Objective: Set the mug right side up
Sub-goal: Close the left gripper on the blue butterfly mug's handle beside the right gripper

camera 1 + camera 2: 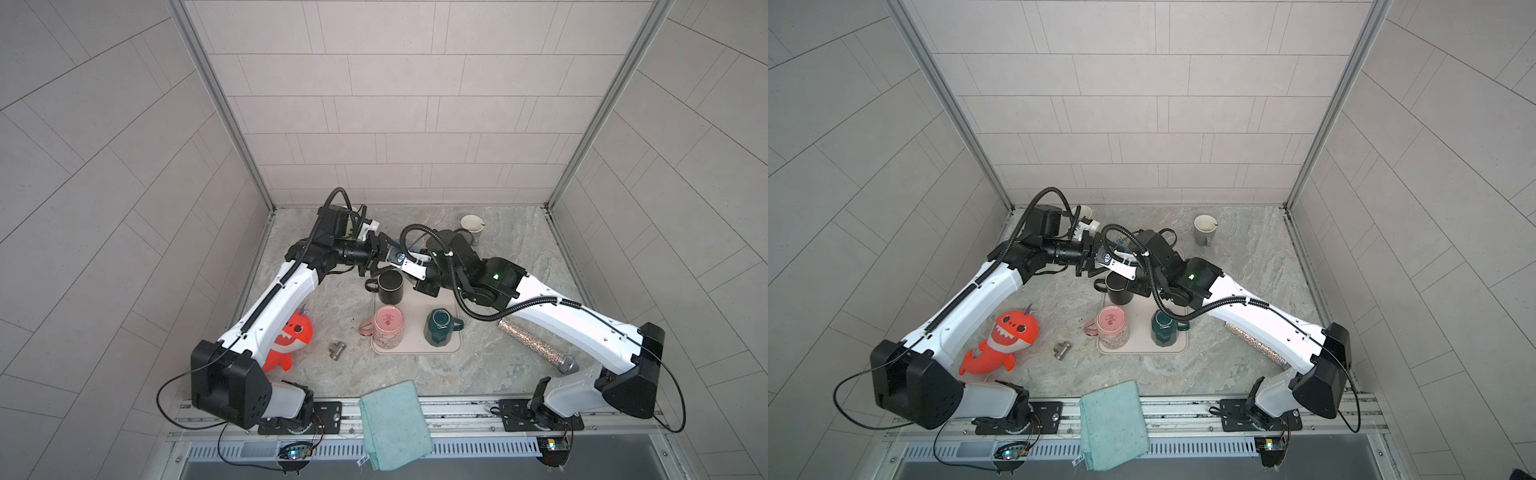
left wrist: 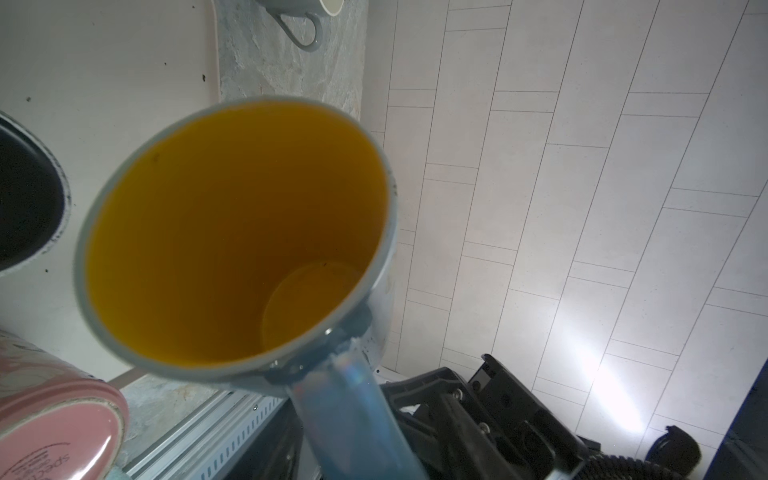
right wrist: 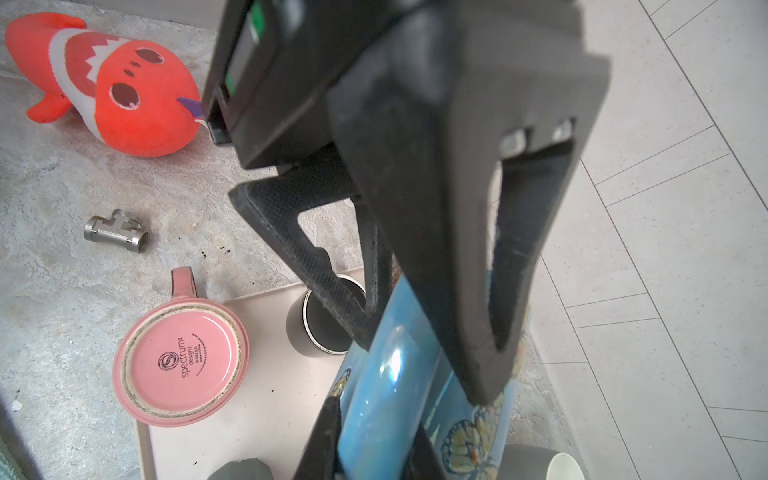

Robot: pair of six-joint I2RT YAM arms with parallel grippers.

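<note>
**Blue mug aloft between both arms: regrasp risks**

Position: the blue mug [image 3: 395,374] is off the table. It hangs above the far edge of the tray [image 1: 415,347], just over the upright black mug [image 1: 390,286]. It lies roughly on its side, and the left wrist view looks straight into its orange interior. It is not yet right side up.

Right gripper [image 1: 406,262]: clenched on the blue mug and carrying it. The exact contact patch is hidden.

Left gripper [image 3: 424,368]: its jaws straddle the mug's handle, one finger on each side. The frames do not show whether the pads press on the glaze or stand just clear.

Judged step: a mid-air handover, partway through the flip.

What could go wrong:
- If the right gripper lets go before the left has a firm hold, the mug drops onto the black mug or the tray. Chipping is likely.
- The glazed wall looks slick. An off-centre pinch could let the mug pivot or slide out under its own weight.
- The two sets of fingers are crowded together, so a squeeze or twist may jam one against the other and lever the mug loose.
- Lowering here without moving sideways risks knocking the black mug over. The inverted pink mug [image 1: 387,330] is also near.
</note>
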